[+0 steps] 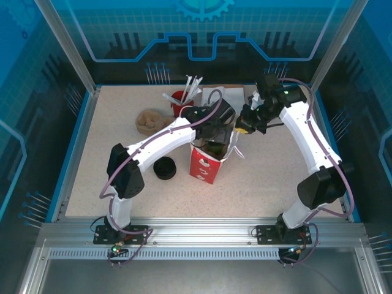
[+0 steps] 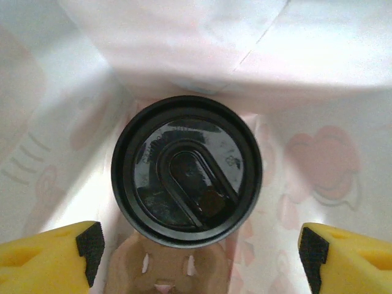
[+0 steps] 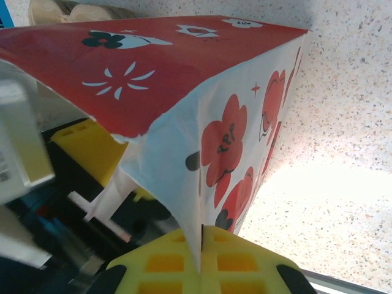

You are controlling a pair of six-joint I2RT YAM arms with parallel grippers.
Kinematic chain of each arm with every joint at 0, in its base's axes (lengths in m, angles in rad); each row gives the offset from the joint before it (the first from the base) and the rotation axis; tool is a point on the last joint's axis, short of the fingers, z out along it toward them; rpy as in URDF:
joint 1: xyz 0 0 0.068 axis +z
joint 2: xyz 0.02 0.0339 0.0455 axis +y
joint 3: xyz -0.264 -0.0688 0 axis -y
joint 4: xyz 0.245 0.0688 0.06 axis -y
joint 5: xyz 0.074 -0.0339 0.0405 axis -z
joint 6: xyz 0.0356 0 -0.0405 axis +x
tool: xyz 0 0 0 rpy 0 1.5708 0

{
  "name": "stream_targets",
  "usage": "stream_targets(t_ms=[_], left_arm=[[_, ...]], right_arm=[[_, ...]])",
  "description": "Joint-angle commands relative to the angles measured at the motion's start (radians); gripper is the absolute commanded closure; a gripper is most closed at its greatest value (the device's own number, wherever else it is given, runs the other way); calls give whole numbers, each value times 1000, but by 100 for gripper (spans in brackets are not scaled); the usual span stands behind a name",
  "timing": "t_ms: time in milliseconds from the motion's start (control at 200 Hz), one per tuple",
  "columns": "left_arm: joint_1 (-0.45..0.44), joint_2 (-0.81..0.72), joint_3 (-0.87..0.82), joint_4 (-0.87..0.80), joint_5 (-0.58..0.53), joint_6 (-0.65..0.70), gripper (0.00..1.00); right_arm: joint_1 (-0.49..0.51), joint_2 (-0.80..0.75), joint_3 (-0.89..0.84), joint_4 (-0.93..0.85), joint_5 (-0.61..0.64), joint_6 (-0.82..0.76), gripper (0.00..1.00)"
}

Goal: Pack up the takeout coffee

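Yellow left hand [image 2: 202, 248] splayed over takeout coffee [image 2: 187, 170]; right hand [image 3: 201, 260] pinching bag [image 3: 236, 131] edge.

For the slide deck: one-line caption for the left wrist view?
Takeout coffee sits inside the paper bag, left hand open above its lid.

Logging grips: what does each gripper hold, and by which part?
Right gripper pinches the bag by its top edge; left gripper, open above the cup, holds nothing.

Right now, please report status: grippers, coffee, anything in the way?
Left gripper open above coffee, inside bag. Right gripper shut on bag edge. Coffee upright on bag floor, lidded, not gripped. Nothing blocks it.
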Motion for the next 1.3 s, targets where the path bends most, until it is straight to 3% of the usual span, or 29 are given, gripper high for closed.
stream_targets(t_ms=[0,345,750,1021,1296], left_arm=[[-5,-88,-25,85,48,5,16],[-4,-156,-58,197,148,23,16],[26,-315,-47,230,88,78,17],[112,-450,-162,251,43,72,17],[218,-485,-224,224,43,39,17]], right_arm=[[-2,23,47,-48,-9,-35,98],[-30,53,97,-72,-41,-74,97],[-66,68,56,-10,-213,-205,95],[-77,52,-11,101,-331,-249,95],[-78,83,-20,165,-397,-268,92]])
